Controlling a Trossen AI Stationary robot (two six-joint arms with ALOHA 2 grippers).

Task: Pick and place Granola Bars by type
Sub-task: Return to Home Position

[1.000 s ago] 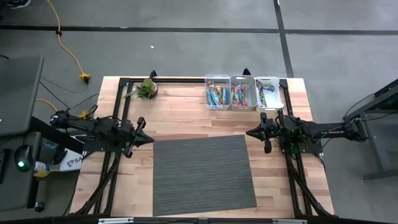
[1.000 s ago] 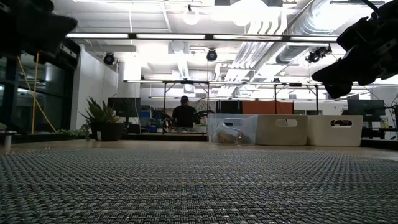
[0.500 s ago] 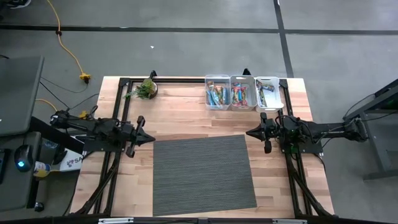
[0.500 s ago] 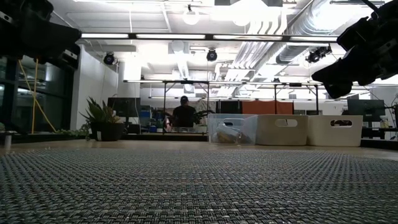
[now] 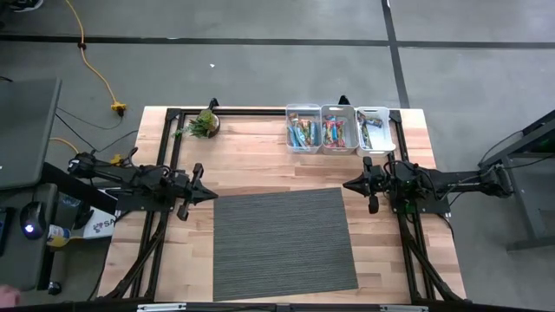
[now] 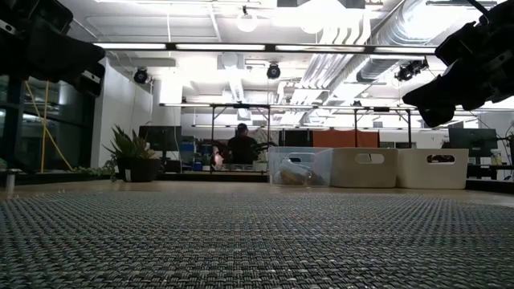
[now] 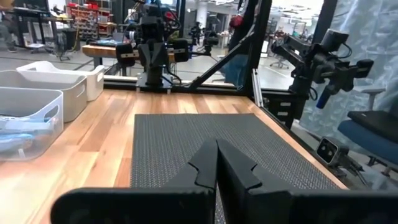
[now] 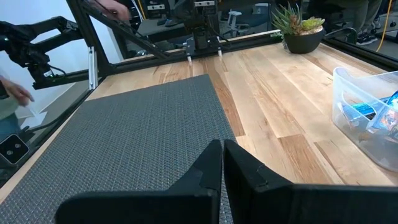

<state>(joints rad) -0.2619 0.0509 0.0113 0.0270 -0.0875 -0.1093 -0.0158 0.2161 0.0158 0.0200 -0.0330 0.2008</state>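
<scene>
The Granola Bars (image 5: pixel 334 133) lie in three small bins (image 5: pixel 340 111) standing in a row at the table's far edge. Blue-wrapped ones fill the clear bin (image 8: pixel 348 106), mixed colours the middle one, and a few lie in the right one (image 5: pixel 366 134). My left gripper (image 5: pixel 211 195) hovers shut at the left edge of the grey mat (image 5: pixel 282 243), pointing level toward the right. My right gripper (image 5: pixel 347 185) hovers shut at the mat's far right corner, pointing left. Both wrist views show the fingers (image 7: pixel 205 168) (image 8: pixel 211 165) pressed together with nothing between them.
A small potted plant (image 5: pixel 206 123) stands at the table's far left. Black frame rails (image 5: pixel 251 110) run along the table's far edge and sides. A person (image 6: pixel 239 148) stands in the room beyond the table, and a hand (image 8: pixel 15 93) shows beside the table.
My left gripper has turned a little where it hovers and stays shut. My right gripper has kept still.
</scene>
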